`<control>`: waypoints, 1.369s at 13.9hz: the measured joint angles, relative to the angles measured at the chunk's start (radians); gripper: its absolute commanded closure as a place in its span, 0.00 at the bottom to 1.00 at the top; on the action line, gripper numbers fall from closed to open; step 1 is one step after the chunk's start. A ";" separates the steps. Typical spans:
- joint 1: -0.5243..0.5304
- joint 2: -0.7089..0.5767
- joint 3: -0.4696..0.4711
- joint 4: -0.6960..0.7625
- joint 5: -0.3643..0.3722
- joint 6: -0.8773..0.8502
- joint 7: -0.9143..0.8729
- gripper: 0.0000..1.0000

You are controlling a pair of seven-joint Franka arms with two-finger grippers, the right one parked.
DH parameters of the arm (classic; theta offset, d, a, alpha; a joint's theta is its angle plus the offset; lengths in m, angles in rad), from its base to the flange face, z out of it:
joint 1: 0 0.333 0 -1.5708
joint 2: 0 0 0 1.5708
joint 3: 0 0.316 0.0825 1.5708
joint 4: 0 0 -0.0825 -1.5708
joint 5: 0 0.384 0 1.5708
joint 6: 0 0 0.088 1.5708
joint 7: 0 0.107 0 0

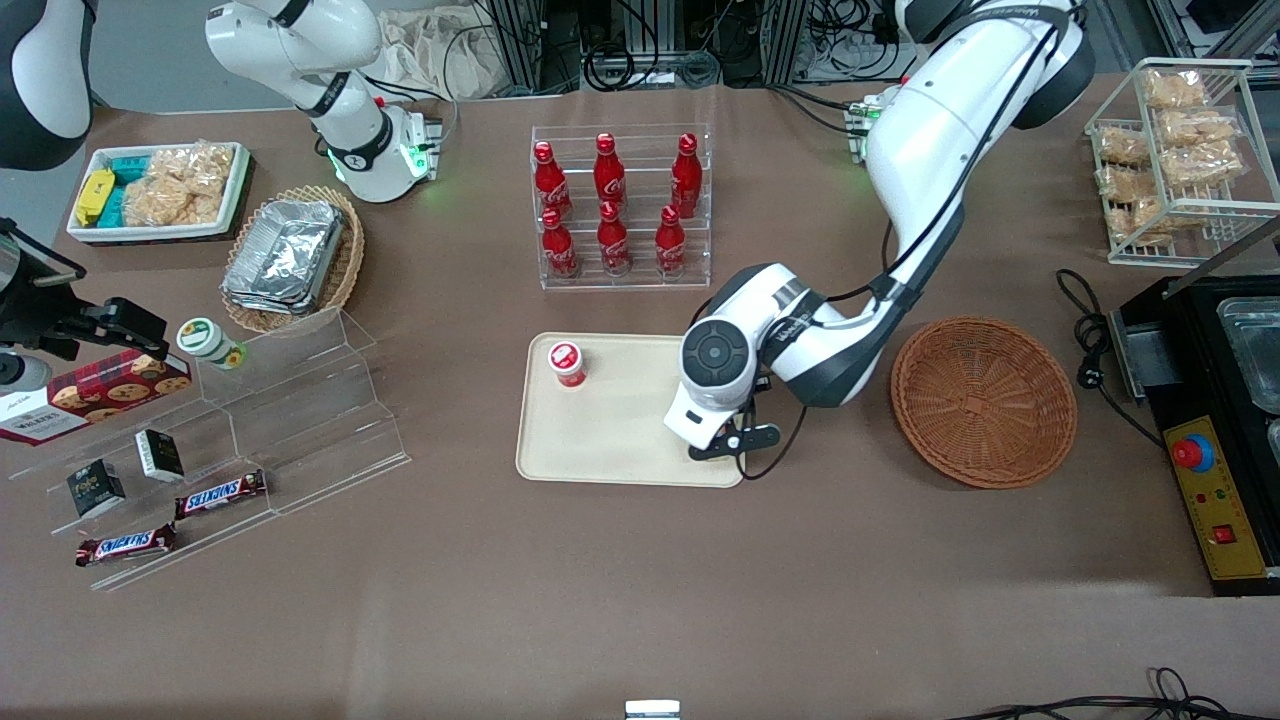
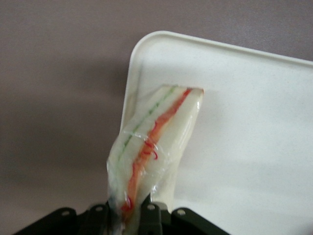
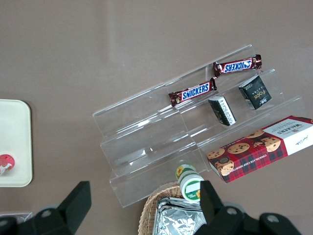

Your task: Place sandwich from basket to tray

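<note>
Sandwich [image 2: 155, 147] gripped in jaws over tray [image 2: 254, 122] corner, wrist view only, basket [image 1: 983, 401] bare.

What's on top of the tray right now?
On the tray stands a red-capped cup. The gripper, shut on the sandwich, hangs over the tray's corner; that corner shows in the front view.

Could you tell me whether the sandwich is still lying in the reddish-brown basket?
No: the basket holds nothing, and the gripper grips the sandwich over a corner of the tray.
</note>
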State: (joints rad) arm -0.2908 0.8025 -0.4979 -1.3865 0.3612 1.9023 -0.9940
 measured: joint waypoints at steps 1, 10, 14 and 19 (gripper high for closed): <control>-0.004 0.006 0.000 0.000 0.006 0.013 0.000 0.28; 0.037 -0.088 0.005 0.058 0.006 0.019 -0.012 0.00; 0.162 -0.254 0.005 0.062 -0.070 -0.093 -0.006 0.00; 0.334 -0.466 0.005 -0.053 -0.219 -0.163 0.055 0.00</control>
State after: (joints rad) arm 0.0427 0.3366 -0.4925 -1.4393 0.1423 1.7390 -0.9388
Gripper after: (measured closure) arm 0.000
